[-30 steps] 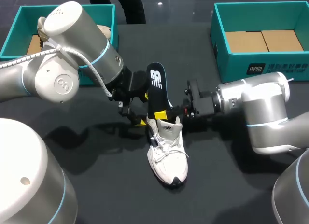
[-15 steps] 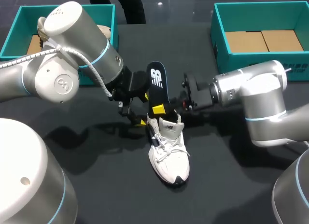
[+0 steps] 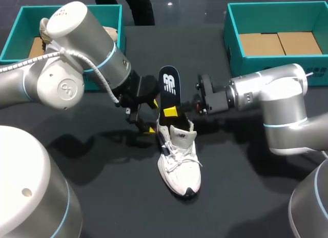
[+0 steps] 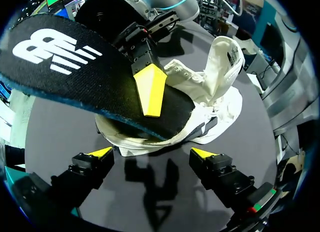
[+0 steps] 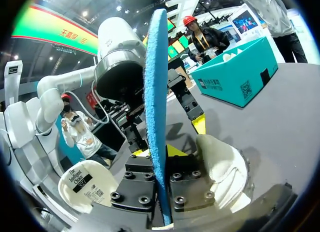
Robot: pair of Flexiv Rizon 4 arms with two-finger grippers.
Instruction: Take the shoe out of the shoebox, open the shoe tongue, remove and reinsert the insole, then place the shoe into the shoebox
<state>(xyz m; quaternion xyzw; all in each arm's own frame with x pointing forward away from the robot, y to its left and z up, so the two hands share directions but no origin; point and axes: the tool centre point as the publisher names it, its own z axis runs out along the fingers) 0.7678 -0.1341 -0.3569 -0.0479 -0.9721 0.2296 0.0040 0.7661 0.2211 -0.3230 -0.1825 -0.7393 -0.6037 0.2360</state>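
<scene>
The white shoe [image 3: 178, 158] lies on the black table with its heel toward the far side. A black insole [image 3: 168, 92] with a white logo and a blue underside stands tilted up out of the heel opening. My right gripper [image 3: 171, 112] is shut on its lower part, one yellow fingertip [image 4: 148, 87] flat on the black face. In the right wrist view the insole's blue edge [image 5: 156, 92] runs up between the clamped fingers of my right gripper [image 5: 161, 179]. My left gripper [image 3: 147, 117] stands open just left of the heel, both its fingers on the left side of the shoe [image 4: 215, 92] and apart from it.
A teal box [image 3: 15, 27] at the far left has a pale object in it, partly hidden by my left arm. A second teal box [image 3: 277, 63] with a cardboard floor stands at the far right. Bare black tabletop [image 3: 102, 197] lies in front of the shoe.
The right gripper let go briefly and closed again on the insole. The insole now stands more upright and a little further right, and the shoe shifted slightly right. The left arm stayed still.
</scene>
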